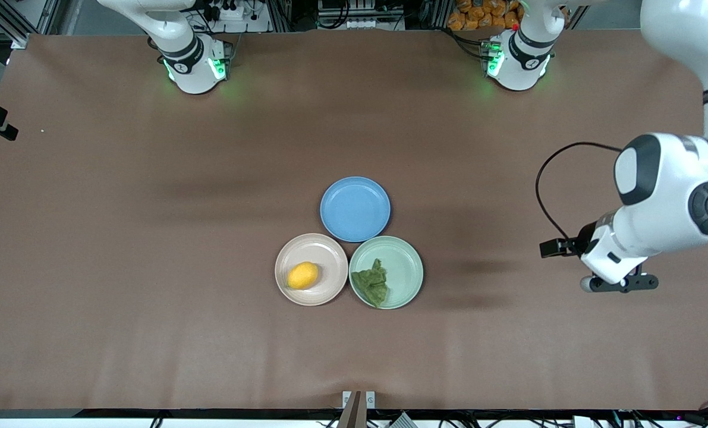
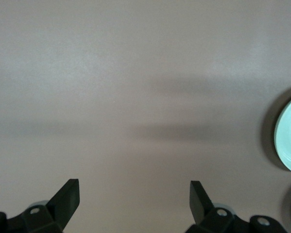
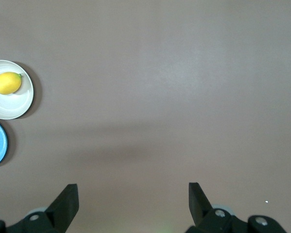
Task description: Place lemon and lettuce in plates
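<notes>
The lemon [image 1: 302,276] sits in the beige plate [image 1: 324,294], and the lettuce [image 1: 372,283] lies in the green plate [image 1: 404,261] touching it; both plates rest just nearer the front camera than the blue plate [image 1: 355,208]. The left gripper [image 2: 134,200] hangs over bare table [image 1: 151,297] toward the left arm's end from the blue plate, fingers spread wide, holding nothing. The right gripper [image 3: 133,201], likewise wide and empty, looks down on the table beside the plates.

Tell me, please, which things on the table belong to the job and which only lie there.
Job: lemon on beige plate; lettuce on green plate; left gripper and right gripper, both open over bare table.
Only lying there: blue plate, with nothing on it.
</notes>
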Robot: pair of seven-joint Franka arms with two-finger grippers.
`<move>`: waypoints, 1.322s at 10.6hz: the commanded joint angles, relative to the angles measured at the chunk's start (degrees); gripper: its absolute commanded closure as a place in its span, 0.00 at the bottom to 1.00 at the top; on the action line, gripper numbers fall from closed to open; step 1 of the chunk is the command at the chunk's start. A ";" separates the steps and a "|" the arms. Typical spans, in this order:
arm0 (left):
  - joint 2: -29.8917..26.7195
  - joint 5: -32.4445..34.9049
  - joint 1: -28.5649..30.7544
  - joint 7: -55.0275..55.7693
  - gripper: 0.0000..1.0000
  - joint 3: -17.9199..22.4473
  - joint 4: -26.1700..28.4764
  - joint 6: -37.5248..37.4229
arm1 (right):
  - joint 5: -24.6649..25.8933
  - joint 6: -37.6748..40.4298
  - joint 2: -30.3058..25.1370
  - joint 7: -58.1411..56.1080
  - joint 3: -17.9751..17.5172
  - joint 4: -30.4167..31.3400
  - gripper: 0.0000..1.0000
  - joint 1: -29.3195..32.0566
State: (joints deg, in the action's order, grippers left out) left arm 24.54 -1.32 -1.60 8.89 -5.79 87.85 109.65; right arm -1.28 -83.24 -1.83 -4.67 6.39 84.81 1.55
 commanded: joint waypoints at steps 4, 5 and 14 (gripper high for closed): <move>-12.05 1.23 -0.42 0.43 0.00 -0.45 10.58 -0.05 | -0.13 0.53 0.16 -0.60 -0.42 -0.26 0.00 0.65; -13.10 1.23 -0.42 0.26 0.00 -0.45 10.85 -0.05 | -0.04 0.45 0.16 -0.60 -0.42 -0.26 0.00 0.64; -21.37 0.97 -0.51 -0.45 0.00 -0.10 10.33 -8.82 | 1.19 -1.13 -0.37 -0.60 -0.59 -0.17 0.00 0.38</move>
State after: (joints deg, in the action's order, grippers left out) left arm 6.42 -1.32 -1.98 8.89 -6.16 97.18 103.84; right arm -0.88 -84.16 -1.70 -4.85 6.21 84.69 1.67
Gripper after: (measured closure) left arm 0.000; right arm 0.000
